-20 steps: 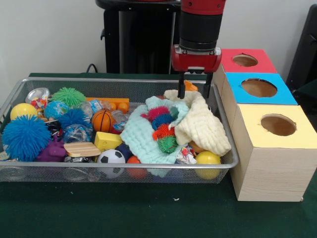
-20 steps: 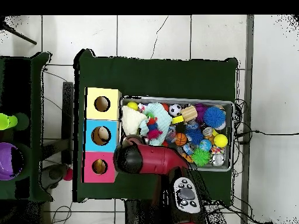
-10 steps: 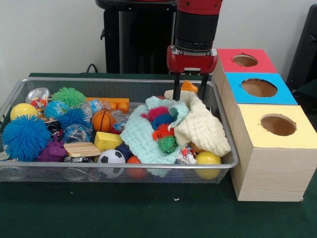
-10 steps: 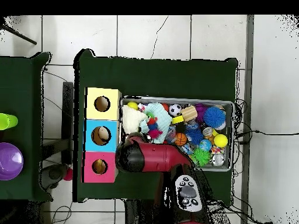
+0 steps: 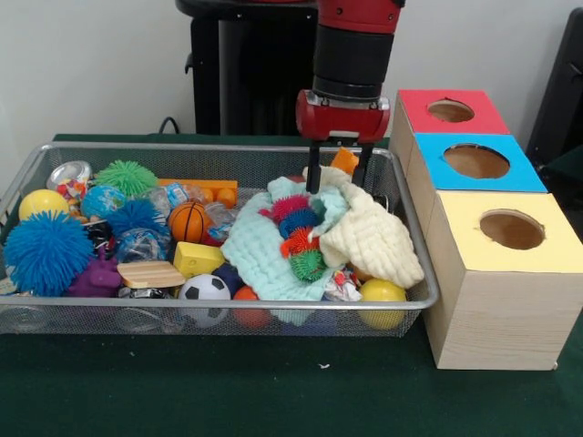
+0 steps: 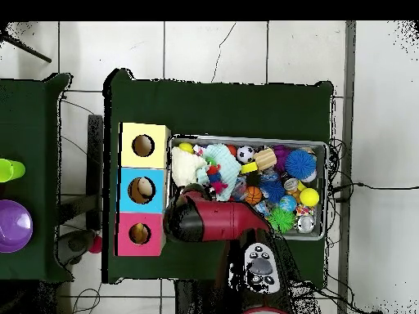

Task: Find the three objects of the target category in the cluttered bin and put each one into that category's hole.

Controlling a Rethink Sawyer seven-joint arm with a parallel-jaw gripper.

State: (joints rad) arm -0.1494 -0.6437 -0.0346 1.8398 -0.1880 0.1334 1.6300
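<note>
The tool (image 5: 335,171) is hanging over the far right part of the basket (image 5: 219,147), its two black fingers spread apart and gripping nothing. An orange block (image 5: 344,160) is showing between them, and their tips are sitting at the top edge of a cream cloth (image 5: 372,233) that is draped toward the basket's right corner. A pale green cloth (image 5: 260,250) is lying just beside it, with a cluster of small spiky balls (image 5: 301,238) in pink, teal, orange and green resting on it.

The green hairy ball (image 5: 127,177) is sitting at the far left of the basket, well apart from the tool, and a large blue hairy ball (image 5: 46,251) is lying at the near left, with a smaller blue one (image 5: 135,217) between them. The red-topped box's hole (image 5: 451,111) is standing open to the right of the arm. The basket is resting on a green surface (image 5: 273,382).

In the overhead view the red arm (image 6: 214,222) is covering the tool, beside the red-topped box (image 6: 139,234).
</note>
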